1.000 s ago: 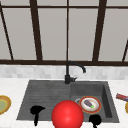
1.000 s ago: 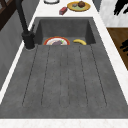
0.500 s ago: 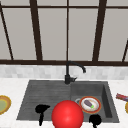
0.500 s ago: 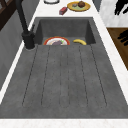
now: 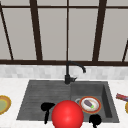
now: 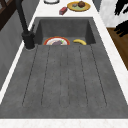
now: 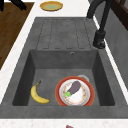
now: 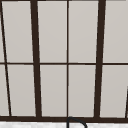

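Only the left hand is shifting between the earlier frames and this one, rightward toward the ball: the right hand is holding the same station and the sink contents are lying as before.

From my remote station I am reading the left hand (image 5: 47, 108) as hanging in the air over the front edge of the drainboard (image 6: 65, 75), fingers pointing down and loosely extended, holding nothing. I am reading the right hand (image 5: 95, 120) as hovering low at the front rim of the sink (image 5: 106, 87); I cannot tell how its fingers are set. A red ball (image 5: 67, 115) is sitting between the two hands in the front view, touching neither as far as I can judge.

Outward from the right hand, the nearest thing is the banana, then the plate (image 7: 75, 92), lying flat in the basin with an eggplant (image 7: 74, 87) on it. The banana (image 7: 37, 95) is lying beside the plate, apart from it. The faucet (image 5: 71, 71) is standing at the rear rim. On the desk, a yellow dish (image 7: 51, 5) is resting past the drainboard.

Fault risks, as I judge them: the ball is masking the front view, so a descent toward the plate could clip the basin's front wall. A tilted plate could shed the eggplant.
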You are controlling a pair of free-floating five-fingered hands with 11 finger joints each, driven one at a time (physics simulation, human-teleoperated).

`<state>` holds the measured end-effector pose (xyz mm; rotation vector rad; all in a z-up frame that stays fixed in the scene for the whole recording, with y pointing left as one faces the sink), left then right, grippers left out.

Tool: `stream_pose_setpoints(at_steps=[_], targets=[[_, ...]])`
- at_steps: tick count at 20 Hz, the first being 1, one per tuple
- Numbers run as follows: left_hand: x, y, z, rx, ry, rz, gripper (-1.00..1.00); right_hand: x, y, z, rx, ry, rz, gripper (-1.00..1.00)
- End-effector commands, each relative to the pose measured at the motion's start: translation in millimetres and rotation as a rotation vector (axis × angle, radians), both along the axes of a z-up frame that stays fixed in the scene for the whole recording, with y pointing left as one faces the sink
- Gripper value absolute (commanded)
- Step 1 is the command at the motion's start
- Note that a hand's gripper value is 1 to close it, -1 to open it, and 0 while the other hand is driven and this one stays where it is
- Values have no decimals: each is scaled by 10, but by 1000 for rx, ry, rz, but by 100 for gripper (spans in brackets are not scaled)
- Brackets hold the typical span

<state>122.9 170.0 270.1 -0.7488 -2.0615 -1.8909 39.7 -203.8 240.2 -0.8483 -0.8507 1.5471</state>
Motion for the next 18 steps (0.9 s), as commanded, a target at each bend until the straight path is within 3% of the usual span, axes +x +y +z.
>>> stream_pose_setpoints(at_steps=[1,6,9,11,15,18], targets=[[46,-153,30,8,-11,-76,-100,0,0,0,0,0,0,0],[73,-311,60,1,-12,-95,-100,0,0,0,0,0,0,0],[93,-343,49,17,-19,-113,-100,0,0,0,0,0,0,0],[192,-381,10,34,-20,-93,-100,0,0,0,0,0,0,0],[219,-445,12,21,-23,-115,-100,0,0,0,0,0,0,0],[241,-519,11,8,-14,-112,-100,0,0,0,0,0,0,0]])
